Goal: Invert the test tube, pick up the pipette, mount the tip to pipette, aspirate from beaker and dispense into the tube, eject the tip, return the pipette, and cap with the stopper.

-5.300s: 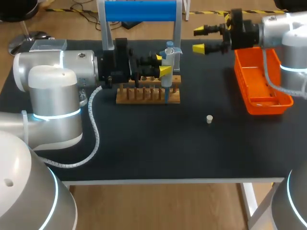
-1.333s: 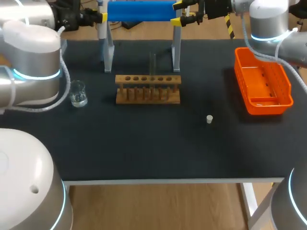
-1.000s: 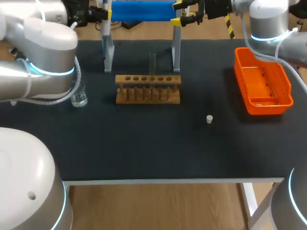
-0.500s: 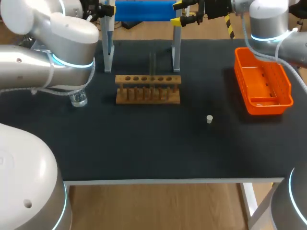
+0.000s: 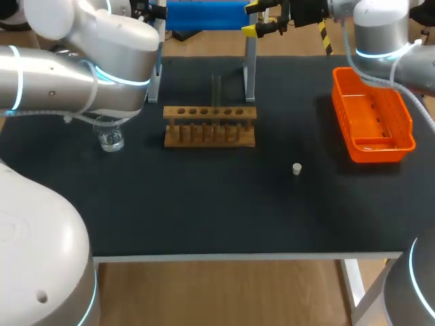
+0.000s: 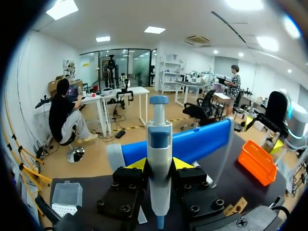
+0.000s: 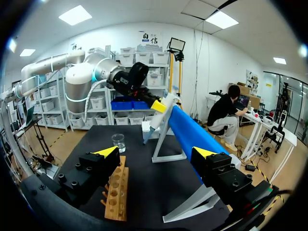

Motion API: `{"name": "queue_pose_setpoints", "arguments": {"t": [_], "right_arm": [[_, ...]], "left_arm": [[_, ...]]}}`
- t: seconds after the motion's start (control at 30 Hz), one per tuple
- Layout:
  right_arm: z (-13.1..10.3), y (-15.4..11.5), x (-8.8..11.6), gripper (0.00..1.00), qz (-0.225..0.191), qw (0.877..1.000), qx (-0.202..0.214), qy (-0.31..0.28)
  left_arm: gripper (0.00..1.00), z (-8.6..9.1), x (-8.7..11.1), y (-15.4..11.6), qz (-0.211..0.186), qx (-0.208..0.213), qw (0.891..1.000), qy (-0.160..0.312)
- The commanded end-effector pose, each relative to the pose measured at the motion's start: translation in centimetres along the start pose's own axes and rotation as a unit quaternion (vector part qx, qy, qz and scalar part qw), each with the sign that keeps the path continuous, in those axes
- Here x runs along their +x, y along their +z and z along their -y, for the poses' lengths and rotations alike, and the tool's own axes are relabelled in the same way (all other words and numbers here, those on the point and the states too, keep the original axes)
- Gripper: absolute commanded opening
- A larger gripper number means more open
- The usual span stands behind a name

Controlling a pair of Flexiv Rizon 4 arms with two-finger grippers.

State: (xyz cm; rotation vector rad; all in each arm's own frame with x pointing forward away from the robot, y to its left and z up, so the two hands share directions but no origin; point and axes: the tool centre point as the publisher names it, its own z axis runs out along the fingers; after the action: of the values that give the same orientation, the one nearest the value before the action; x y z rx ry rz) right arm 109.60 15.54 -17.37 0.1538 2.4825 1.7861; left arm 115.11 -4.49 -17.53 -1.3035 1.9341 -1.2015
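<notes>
In the left wrist view my left gripper [image 6: 160, 164] is shut on the white and blue pipette [image 6: 159, 149], which stands upright between its fingers just in front of the blue stand bar [image 6: 197, 142]. From above, the left gripper [image 5: 155, 11] sits at the stand's left end. My right gripper [image 5: 262, 19] hangs open and empty at the stand's right end. A test tube [image 5: 216, 89] stands upright in the wooden rack [image 5: 211, 126]. The beaker [image 5: 110, 140] is left of the rack, partly under my left arm. The small white stopper [image 5: 296, 168] lies to the rack's right front.
An orange tray [image 5: 372, 115] sits at the right side of the table. A clear tip box [image 6: 66, 197] lies beside my left gripper. The right wrist view takes in the rack [image 7: 115, 190], the beaker [image 7: 118, 142] and the pipette [image 7: 161, 114] in my left gripper.
My left arm has swung back and to the left, bringing the pipette to the stand's left end. The right arm has moved to the stand's right end.
</notes>
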Motion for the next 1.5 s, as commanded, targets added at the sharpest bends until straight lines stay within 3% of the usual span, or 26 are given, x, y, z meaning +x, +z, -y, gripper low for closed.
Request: {"name": "queue_pose_setpoints", "arguments": {"t": [0.03, 1.03, 1.33, 1.37, 1.4, 1.43, 1.47, 1.5], "right_arm": [[-0.1, -0.1, -0.1, 1.0, -0.002, 1.0, 0.002, 0.0], [-0.1, -0.1, -0.1, 1.0, -0.002, 1.0, 0.002, 0.0], [-0.1, -0.1, -0.1, 1.0, -0.002, 1.0, 0.002, 0.0], [-0.1, -0.1, -0.1, 1.0, -0.002, 1.0, 0.002, 0.0], [-0.1, -0.1, -0.1, 1.0, -0.002, 1.0, 0.002, 0.0], [-0.1, -0.1, -0.1, 1.0, -0.002, 1.0, 0.002, 0.0], [-0.1, -0.1, -0.1, 1.0, -0.002, 1.0, 0.002, 0.0], [-0.1, -0.1, -0.1, 1.0, -0.002, 1.0, 0.002, 0.0]], "left_arm": [[0.0, 0.5, 0.2, 1.1, 0.004, -0.021, 1.0, 0.003], [0.0, -1.1, -1.0, 2.3, 0.034, -0.053, 0.998, -0.015], [0.0, -1.7, -0.5, 2.4, 0.03, -0.057, 0.998, -0.021], [0.25, -1.8, -0.4, 2.5, 0.029, -0.058, 0.998, -0.022], [0.44, -1.9, -0.3, 2.5, 0.027, -0.058, 0.998, -0.023], [0.76, -1.9, -0.3, 2.5, 0.026, -0.059, 0.998, -0.023], [1.0, -2.0, -0.3, 2.5, 0.026, -0.059, 0.998, -0.023], [1.0, -2.0, -0.2, 2.5, 0.025, -0.059, 0.998, -0.024]]}}
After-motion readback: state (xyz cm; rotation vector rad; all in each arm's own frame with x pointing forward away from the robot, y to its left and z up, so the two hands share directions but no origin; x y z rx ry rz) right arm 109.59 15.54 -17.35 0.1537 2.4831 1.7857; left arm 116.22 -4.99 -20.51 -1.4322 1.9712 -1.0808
